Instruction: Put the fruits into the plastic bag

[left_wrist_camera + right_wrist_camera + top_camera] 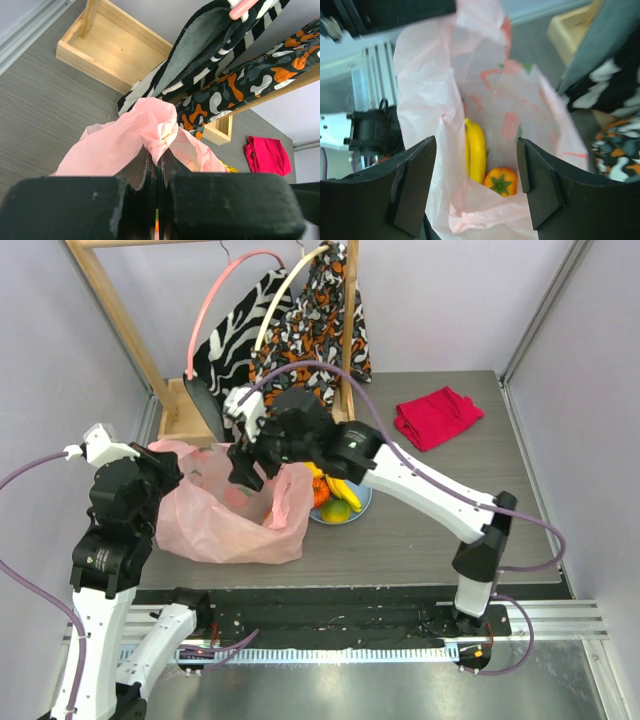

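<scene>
**Bag part-filled, plate not yet bare**

My left fingers [65,210] are closed on the rim of the thin pale-pink printed plastic bag [225,525], which lies at the left of the grey surface [450,510]. My right fingers [405,192] hang spread and empty over its mouth (a yellow banana [476,150] and an orange fruit [501,181] lie inside). A bunch of bananas [341,490] and a green-yellow round fruit [337,511] wait on the round blue plate [364,506].

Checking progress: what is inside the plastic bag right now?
The right wrist view looks into the bag: a yellow banana and an orange fruit with a green top lie at the bottom. Its folds cover the rest; more may be hidden.
</scene>
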Action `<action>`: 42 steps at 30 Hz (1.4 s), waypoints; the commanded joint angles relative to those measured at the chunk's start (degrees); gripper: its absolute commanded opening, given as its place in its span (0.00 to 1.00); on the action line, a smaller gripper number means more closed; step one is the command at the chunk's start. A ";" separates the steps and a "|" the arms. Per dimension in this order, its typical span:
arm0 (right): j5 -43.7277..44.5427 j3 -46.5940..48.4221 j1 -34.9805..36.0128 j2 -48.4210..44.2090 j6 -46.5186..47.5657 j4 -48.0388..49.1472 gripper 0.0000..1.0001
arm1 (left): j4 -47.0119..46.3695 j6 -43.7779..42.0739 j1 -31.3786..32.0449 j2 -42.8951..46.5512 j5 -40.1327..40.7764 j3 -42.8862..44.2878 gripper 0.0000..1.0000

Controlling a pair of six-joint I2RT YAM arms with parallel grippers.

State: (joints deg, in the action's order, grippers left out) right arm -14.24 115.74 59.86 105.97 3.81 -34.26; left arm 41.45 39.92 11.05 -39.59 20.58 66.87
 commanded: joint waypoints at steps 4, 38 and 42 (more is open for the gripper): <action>12.38 -9.82 -7.71 -12.62 -6.16 9.47 0.71 | -0.76 -0.20 -0.33 -0.48 1.39 0.63 0.00; 2.29 -40.60 -27.34 -8.33 -14.45 4.90 0.58 | -3.83 0.07 -0.33 -2.59 0.08 -0.34 0.00; 2.20 -40.07 -27.16 -6.66 -13.66 5.78 0.57 | -2.79 -0.02 -0.33 -2.16 0.08 -0.25 0.00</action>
State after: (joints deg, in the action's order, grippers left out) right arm -10.72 74.98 32.36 98.61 -11.33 -31.05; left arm 40.07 40.05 11.05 -42.04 20.78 66.67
